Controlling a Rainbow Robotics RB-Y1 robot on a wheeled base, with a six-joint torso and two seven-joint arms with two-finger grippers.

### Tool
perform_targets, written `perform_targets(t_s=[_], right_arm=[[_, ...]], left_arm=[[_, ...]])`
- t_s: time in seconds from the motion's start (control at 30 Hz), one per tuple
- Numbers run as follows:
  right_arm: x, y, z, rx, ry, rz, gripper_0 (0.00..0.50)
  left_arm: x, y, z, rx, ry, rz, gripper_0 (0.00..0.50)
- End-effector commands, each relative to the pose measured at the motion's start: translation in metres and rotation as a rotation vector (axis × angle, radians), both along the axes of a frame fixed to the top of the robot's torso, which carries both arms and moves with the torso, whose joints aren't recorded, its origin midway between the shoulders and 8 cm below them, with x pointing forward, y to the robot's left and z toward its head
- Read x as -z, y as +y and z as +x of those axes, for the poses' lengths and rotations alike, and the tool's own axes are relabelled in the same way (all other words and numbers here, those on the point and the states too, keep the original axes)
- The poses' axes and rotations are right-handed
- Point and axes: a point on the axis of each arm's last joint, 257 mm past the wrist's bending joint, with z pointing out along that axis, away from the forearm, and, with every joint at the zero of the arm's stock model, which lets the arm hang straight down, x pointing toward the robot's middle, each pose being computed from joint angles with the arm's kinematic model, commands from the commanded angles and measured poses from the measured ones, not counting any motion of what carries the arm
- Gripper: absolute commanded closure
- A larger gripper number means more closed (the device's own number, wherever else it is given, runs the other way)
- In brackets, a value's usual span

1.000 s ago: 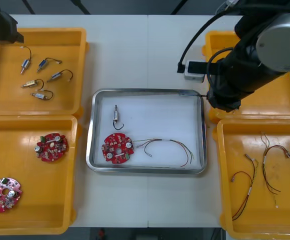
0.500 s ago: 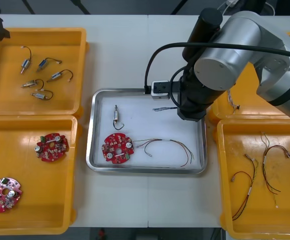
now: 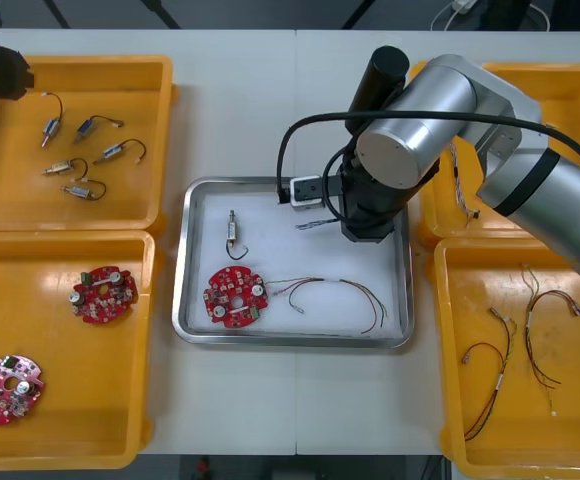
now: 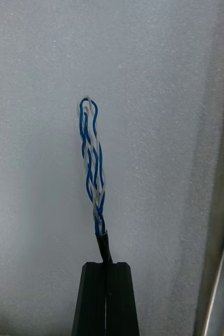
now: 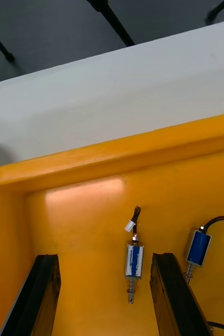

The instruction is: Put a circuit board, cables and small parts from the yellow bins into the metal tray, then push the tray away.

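Cable (image 4: 92, 157), twisted blue and white, juts from the clenched right gripper (image 4: 106, 269), which pinches its black-sleeved end over the far part of the metal tray (image 3: 290, 341), inside the rim. It looks light and limp, so the stiffer sleeved end seems the soundest hold. The left gripper (image 5: 104, 256) waits released, well left of the tray.
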Motion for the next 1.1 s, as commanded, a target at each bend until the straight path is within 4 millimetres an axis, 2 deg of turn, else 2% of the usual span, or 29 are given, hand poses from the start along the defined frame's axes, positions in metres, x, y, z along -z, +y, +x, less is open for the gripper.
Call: perform_targets(t_s=[0.03, 0.1, 0.13, 0.17, 0.2, 0.23, 0.3, 0.33, 0.53, 0.73, 1.0, 1.1], right_arm=[[-0.011, 0.022, 0.001, -0.045, -0.036, -0.006, 0.5], [-0.009, 0.023, 0.0, -0.048, -0.031, -0.004, 0.487], [-0.01, 0.025, -0.001, -0.052, -0.03, 0.001, 0.412], [-0.009, 0.027, -0.002, -0.05, -0.024, 0.011, 0.279], [-0.009, 0.027, -0.003, -0.051, -0.021, 0.012, 0.218], [-0.01, 0.028, -0.003, -0.049, -0.021, 0.015, 0.129], [-0.009, 0.028, -0.004, -0.049, -0.016, 0.018, 0.019], [-0.01, 0.027, -0.003, -0.046, -0.016, 0.021, 0.0], [-0.024, 0.024, -0.002, -0.029, -0.022, 0.039, 0.0], [-0.053, 0.015, -0.01, -0.002, -0.023, 0.042, 0.0], [-0.089, 0.001, -0.023, 0.145, -0.023, 0.116, 0.0], [-0.101, -0.011, -0.028, 0.234, -0.025, 0.161, 0.0]], left_arm=[[-0.012, -0.027, 0.018, 0.014, -0.05, -0.042, 0.0], [-0.006, -0.029, 0.022, 0.018, -0.058, -0.033, 0.0], [-0.001, -0.026, 0.024, 0.013, -0.058, -0.023, 0.0], [0.005, -0.024, 0.026, 0.011, -0.063, -0.017, 0.0], [0.006, -0.023, 0.026, 0.009, -0.064, -0.013, 0.0], [0.01, -0.022, 0.028, 0.007, -0.069, -0.01, 0.0], [0.016, -0.017, 0.029, -0.001, -0.068, -0.003, 0.0], [0.017, -0.016, 0.028, -0.003, -0.066, -0.002, 0.0], [0.024, -0.01, 0.026, -0.006, -0.049, 0.013, 0.0], [0.032, -0.013, 0.028, -0.005, -0.046, 0.015, 0.0], [0.045, -0.018, 0.031, -0.001, -0.044, 0.014, 0.0], [0.052, -0.019, 0.031, -0.003, -0.036, 0.01, 0.0]])
